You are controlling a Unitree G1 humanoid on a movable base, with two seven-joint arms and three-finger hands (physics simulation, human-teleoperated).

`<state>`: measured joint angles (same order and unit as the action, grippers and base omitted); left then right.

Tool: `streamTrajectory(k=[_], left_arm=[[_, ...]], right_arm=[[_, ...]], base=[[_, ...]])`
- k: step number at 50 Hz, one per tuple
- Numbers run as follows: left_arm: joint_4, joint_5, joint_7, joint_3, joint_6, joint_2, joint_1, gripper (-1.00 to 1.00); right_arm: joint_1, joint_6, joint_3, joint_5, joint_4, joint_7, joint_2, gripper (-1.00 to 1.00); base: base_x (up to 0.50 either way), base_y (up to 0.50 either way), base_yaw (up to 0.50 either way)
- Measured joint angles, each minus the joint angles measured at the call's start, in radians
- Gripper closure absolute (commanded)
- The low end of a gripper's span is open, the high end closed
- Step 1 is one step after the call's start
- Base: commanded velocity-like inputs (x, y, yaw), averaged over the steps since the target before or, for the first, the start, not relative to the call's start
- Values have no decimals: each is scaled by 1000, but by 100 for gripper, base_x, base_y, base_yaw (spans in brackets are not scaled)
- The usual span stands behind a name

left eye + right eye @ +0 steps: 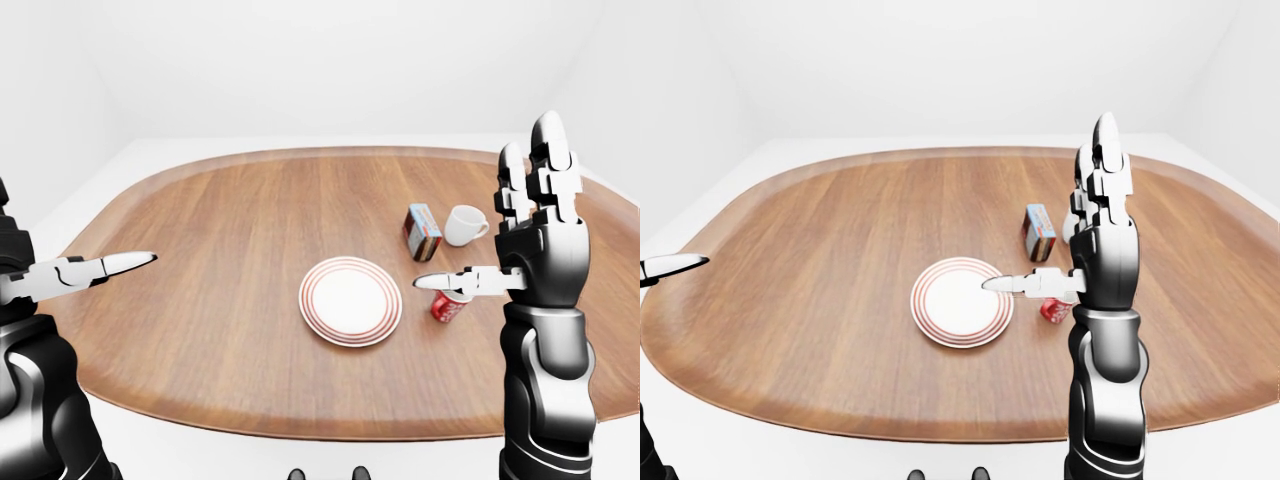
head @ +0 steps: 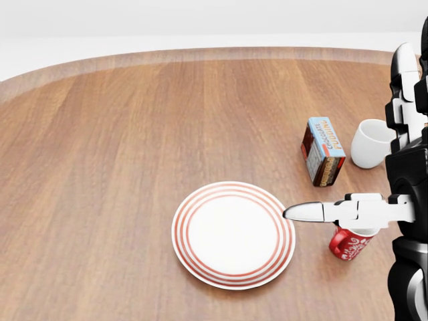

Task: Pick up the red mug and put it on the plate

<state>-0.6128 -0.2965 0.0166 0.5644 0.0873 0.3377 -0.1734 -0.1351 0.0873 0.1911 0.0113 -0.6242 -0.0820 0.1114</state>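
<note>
Red mug [image 2: 348,243]: it stands on the bench [image 2: 120,147], just to the right of the plate in the head view. It is not touching the plate. Your thumb hides its top.
Plate [image 2: 233,234]: it has red rings and nothing sits on it yet.
Right robot hand [image 1: 530,235]: it is spread wide, fingers pointing up and thumb pointing sideways toward the plate. It is up above the red mug and holds nothing.
Left robot hand [image 1: 85,272]: it is well to the left of the plate in the left-eye view. Only one pointing finger shows, so I cannot tell if it is open or closed. It holds nothing that I can see.
Other things: a white cup [image 2: 372,143] and a small box [image 2: 324,151] stand past the red mug, farther from the plate.
Done so far: nothing, I think. The red mug is not picked up.
Left for you: grab the red mug, lift it, and set it on the plate.
</note>
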Motion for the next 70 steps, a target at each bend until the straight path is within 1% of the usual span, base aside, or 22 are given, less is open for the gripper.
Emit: streamTrajectory(k=[6,19,34,40,53,65,70], left_arm=[[2,1,0,0,0,-1,0,-100],[3,4,0,-4,0,-3,1,-100],[4,3,1,-3,0,-1,-2,-100],[3,3,2,-3,0,1,-3,-100],[0,2,2,-5,0,0,-3,-100],[5,5,0,-7,0,-5,1,-100],[2,6,0,-9,0,-2,-4,-100]], right_arm=[[0,0,0,-1,2,0,-1,-100],[-5,0,4,-12,10,6,1,-100],[-11,0,7,-25,16,14,4,-100],[-14,0,6,-27,15,16,5,-100],[-14,0,6,-22,14,17,9,-100],[-9,0,-4,-12,15,5,4,-100],[-87,0,5,67,143,-39,76,-100]], base=[[36,13,0],[2,0,0],[1,-16,0],[0,-46,0],[16,-1,0],[0,0,0],[0,0,0]])
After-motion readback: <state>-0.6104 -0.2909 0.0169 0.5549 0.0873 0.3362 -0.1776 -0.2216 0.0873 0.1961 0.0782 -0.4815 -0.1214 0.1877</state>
